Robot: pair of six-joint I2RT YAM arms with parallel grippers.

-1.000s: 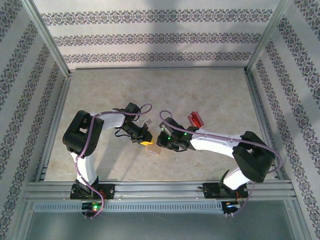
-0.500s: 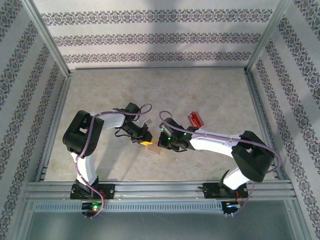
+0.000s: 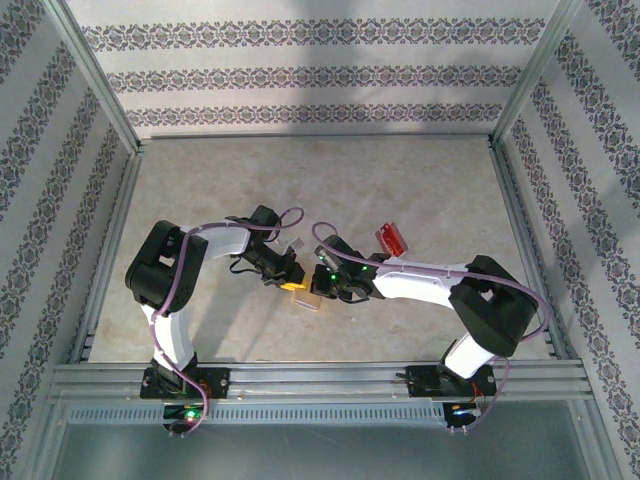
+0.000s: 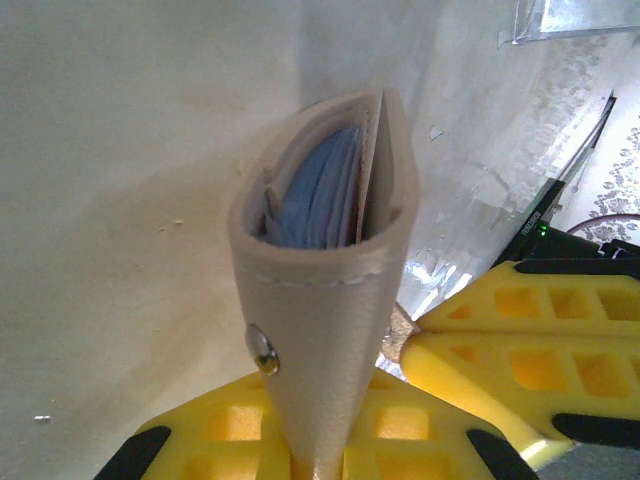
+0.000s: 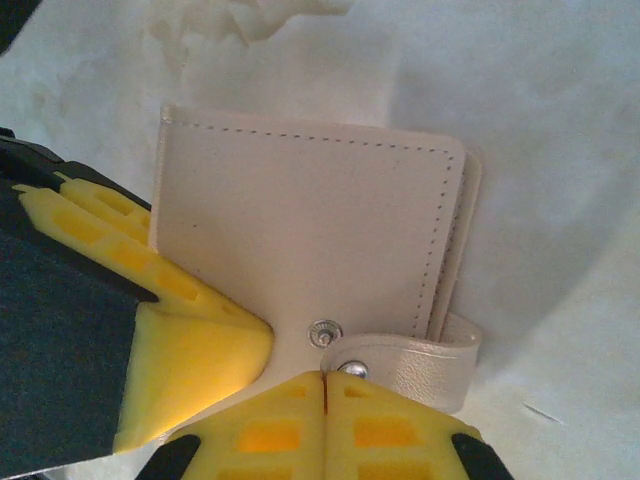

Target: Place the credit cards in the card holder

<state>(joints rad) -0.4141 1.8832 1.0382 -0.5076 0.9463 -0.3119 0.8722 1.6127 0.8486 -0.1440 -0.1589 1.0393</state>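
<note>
The tan card holder (image 4: 325,300) stands folded on edge, its pale grey-blue pockets showing at the top. My left gripper (image 4: 320,445) is shut on its lower end, beside a snap stud. From the right wrist I see the card holder's flat outer side (image 5: 300,220) with its snap-button tab (image 5: 420,362) curled round the edge. My right gripper (image 5: 323,385) is shut, with its fingertips against the tab and nothing between them. From above, both grippers (image 3: 289,279) (image 3: 322,288) meet at the card holder (image 3: 308,299). A red credit card (image 3: 391,239) lies behind the right arm.
A clear plastic piece (image 3: 297,244) lies just behind the left gripper and also shows in the left wrist view (image 4: 570,18). Metal rails (image 3: 320,378) run along the near edge, and patterned walls (image 3: 60,200) enclose the beige table (image 3: 320,180).
My right gripper has shut and edged left toward the card holder, its elbow swinging left too. The left arm and the card holder have stayed put.
</note>
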